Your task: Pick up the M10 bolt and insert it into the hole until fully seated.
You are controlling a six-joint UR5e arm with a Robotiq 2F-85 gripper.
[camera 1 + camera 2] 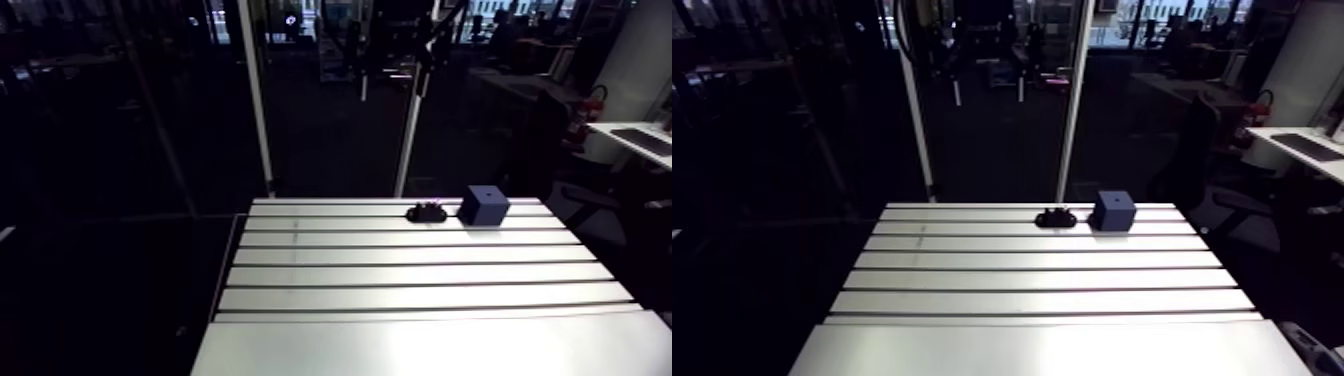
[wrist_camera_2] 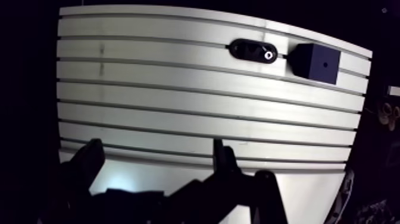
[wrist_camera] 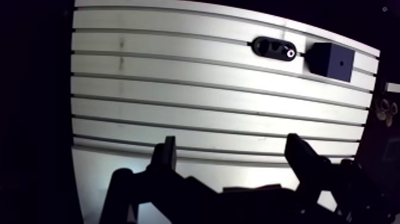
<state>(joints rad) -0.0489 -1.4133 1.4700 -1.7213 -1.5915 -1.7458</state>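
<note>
A dark blue cube with a small hole in its top face stands near the far edge of the slotted table. Just left of it lies a black oval holder. In the wrist view the holder shows a small bright ring at its end nearest the cube; I cannot tell whether that ring is the bolt's head. My gripper hangs open over the table's near part, far short of both, with nothing between its fingers.
The table's aluminium slots run across, parallel to its far edge. The cube stands close to the far right corner, with the table's edge just beyond it. A white desk stands off to the right, away from the table.
</note>
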